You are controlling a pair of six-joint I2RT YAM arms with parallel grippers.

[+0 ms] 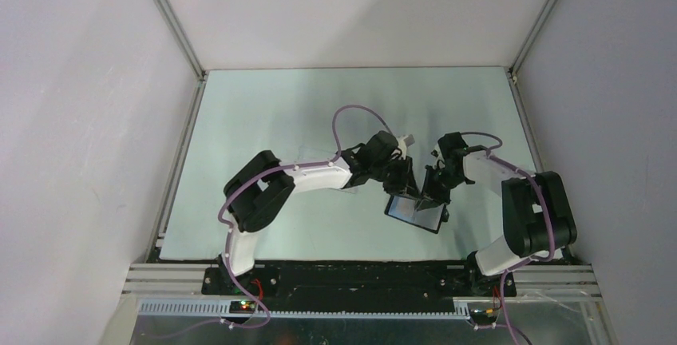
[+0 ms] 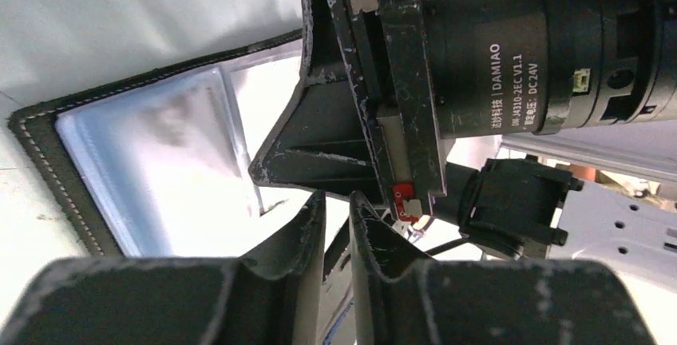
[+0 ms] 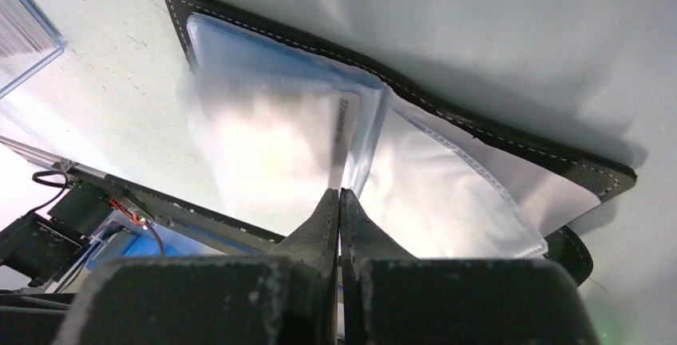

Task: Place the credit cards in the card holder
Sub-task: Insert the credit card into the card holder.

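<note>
Here the opened card holder (image 1: 411,216) is lying between the arms, long axis running left to right, under both claws. The right gripper (image 3: 339,197), jaws pressed together, is touching its inside. The left gripper (image 2: 339,201), jaws slightly apart, is hovering just left.

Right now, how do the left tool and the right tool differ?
The left tool has its fingers slightly apart; the right tool is fully shut. The left tool reaches in from the left of the card holder; the right tool comes from its right, tips at the clear sleeves. Shared: both sit low over the open card holder.
</note>
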